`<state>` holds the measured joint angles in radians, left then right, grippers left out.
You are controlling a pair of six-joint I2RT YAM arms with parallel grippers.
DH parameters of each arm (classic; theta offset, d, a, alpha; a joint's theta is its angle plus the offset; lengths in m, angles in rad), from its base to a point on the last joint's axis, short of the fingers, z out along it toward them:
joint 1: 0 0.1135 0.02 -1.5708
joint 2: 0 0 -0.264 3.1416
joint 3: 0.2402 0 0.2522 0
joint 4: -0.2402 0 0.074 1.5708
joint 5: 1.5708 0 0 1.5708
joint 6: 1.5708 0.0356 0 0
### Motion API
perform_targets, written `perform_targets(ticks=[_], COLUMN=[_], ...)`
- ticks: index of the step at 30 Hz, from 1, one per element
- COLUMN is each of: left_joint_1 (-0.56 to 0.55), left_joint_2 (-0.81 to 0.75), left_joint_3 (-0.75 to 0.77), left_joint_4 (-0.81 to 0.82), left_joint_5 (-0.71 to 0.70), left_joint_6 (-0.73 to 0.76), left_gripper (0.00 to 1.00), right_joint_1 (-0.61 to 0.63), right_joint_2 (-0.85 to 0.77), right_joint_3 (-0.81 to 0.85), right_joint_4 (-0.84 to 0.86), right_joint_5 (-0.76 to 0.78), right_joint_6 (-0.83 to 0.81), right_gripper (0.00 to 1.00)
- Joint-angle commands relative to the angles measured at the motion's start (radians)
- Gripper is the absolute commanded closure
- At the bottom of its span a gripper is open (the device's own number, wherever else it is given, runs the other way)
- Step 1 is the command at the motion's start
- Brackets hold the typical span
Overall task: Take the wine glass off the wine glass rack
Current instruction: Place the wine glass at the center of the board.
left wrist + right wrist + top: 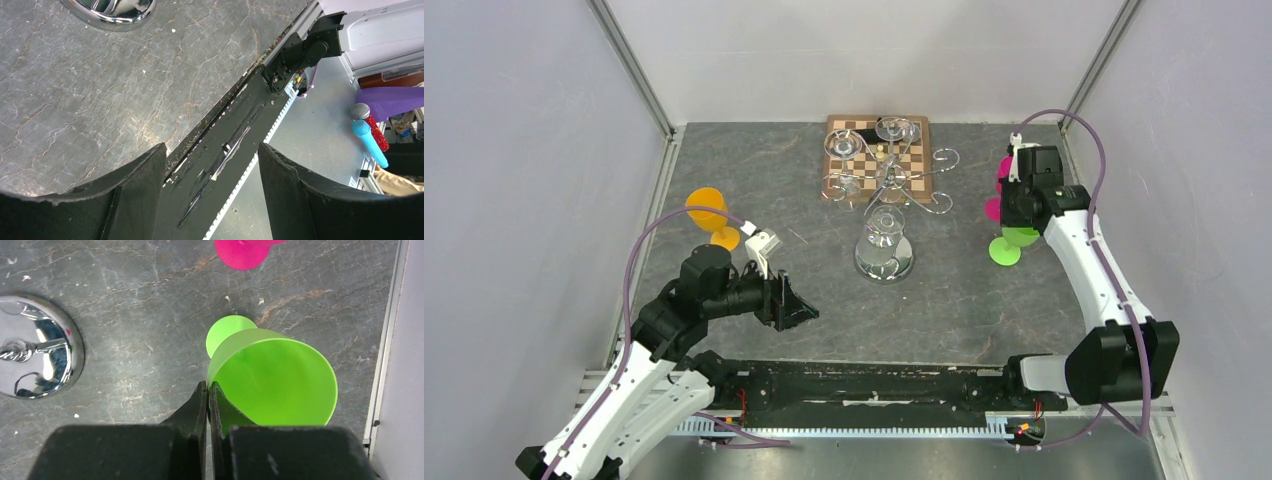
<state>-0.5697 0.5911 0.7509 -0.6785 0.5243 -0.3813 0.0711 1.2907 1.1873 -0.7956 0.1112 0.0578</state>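
Observation:
The silver wire wine glass rack (886,172) stands mid-table on a round mirrored base (884,260), partly over a wooden chessboard (914,150). Clear wine glasses (845,146) hang from its curled arms. My right gripper (207,385) is shut on the rim of a green plastic wine glass (280,380), one finger inside the bowl and one outside. The glass is off to the right of the rack (1014,240), tilted, its foot (227,332) low near the table. My left gripper (807,310) is open and empty, left of and nearer than the base (112,10).
A pink plastic glass (1000,188) stands just behind the green one; its foot shows in the right wrist view (242,252). An orange glass (709,212) stands at the left. Grey walls enclose the table. A black rail (874,385) runs along the near edge.

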Motion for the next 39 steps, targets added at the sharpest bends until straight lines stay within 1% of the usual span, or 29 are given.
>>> perform_targets(ticks=[1, 9, 15, 16, 17, 18, 21, 23, 26, 29, 33, 39], left_joint_1=[0.001, 0.002, 0.001, 0.001, 0.002, 0.002, 0.002, 0.002, 0.002, 0.001, 0.002, 0.002], left_joint_2=[0.0, 0.001, 0.006, 0.009, 0.01, 0.01, 0.01, 0.01, 0.013, 0.019, 0.017, 0.016], left_joint_3=[0.0, 0.002, 0.001, 0.001, 0.001, 0.001, 0.002, 0.001, 0.001, 0.002, 0.014, 0.087], left_joint_4=[0.033, 0.03, 0.03, 0.03, 0.03, 0.03, 0.03, 0.03, 0.03, 0.034, 0.028, 0.021], left_joint_5=[-0.02, -0.02, -0.021, -0.021, -0.021, -0.022, -0.021, -0.023, -0.023, -0.028, -0.056, -0.077], left_joint_6=[-0.024, -0.024, -0.023, -0.024, -0.024, -0.024, -0.023, -0.024, -0.025, -0.024, -0.024, -0.056], left_gripper=[0.27, 0.27, 0.27, 0.27, 0.27, 0.27, 0.27, 0.27, 0.27, 0.27, 0.27, 0.27], right_joint_1=[-0.03, -0.056, -0.057, -0.057, -0.057, -0.057, -0.057, -0.057, -0.057, -0.057, -0.057, -0.057], right_joint_2=[0.043, 0.11, 0.118, 0.116, 0.115, 0.113, 0.111, 0.104, 0.096, 0.075, 0.035, -0.044], right_joint_3=[0.063, 0.074, 0.06, 0.06, 0.06, 0.061, 0.076, 0.096, 0.144, 0.202, 0.258, 0.261], right_joint_4=[0.074, 0.093, 0.102, 0.102, 0.102, 0.102, 0.096, 0.092, 0.071, 0.06, 0.062, 0.079], right_joint_5=[0.048, 0.033, 0.033, 0.043, 0.05, 0.055, 0.059, 0.068, 0.077, 0.072, 0.023, -0.082], right_joint_6=[-0.013, -0.011, -0.017, -0.018, -0.019, -0.019, -0.015, -0.012, -0.009, -0.009, -0.005, 0.02], right_gripper=[1.0, 1.0, 1.0, 0.99, 0.94, 0.86, 0.76, 0.65, 0.6, 0.52, 0.47, 0.43])
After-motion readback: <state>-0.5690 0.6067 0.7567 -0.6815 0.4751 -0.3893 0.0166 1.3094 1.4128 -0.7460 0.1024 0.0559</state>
